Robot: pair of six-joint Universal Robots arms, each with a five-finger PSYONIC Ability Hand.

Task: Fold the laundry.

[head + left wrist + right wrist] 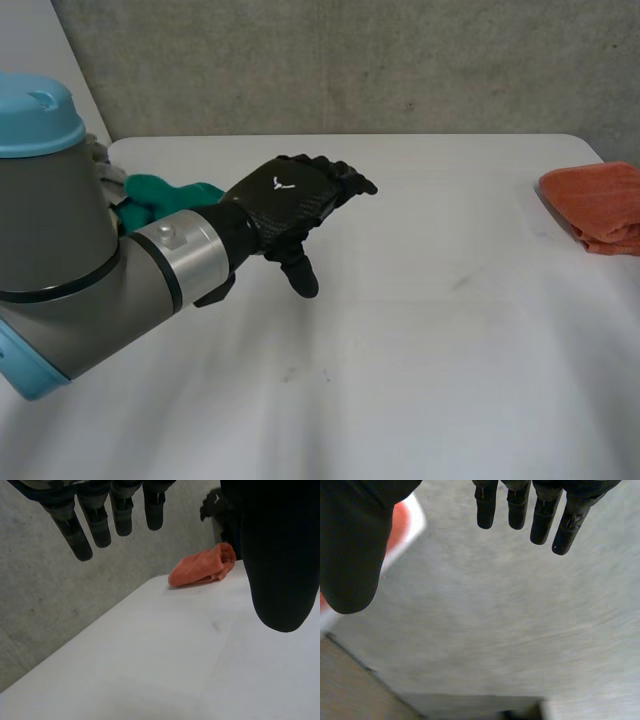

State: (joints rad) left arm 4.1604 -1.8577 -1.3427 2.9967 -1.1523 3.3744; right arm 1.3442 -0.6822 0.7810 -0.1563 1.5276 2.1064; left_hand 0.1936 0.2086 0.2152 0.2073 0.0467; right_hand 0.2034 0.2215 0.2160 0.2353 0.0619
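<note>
White table (420,330) — grey concrete wall (350,60)

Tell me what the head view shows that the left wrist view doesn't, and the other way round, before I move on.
Head view's extras: the left arm, the back of the left hand hovering above the table, and a green cloth bunched behind that arm at the table's far left edge. Left wrist view's extras: the hand's palm side, its fingers straight and the thumb apart, holding nothing. Shared: the orange cloth, folded up at the table's right edge, the white table and the grey wall behind it.
</note>
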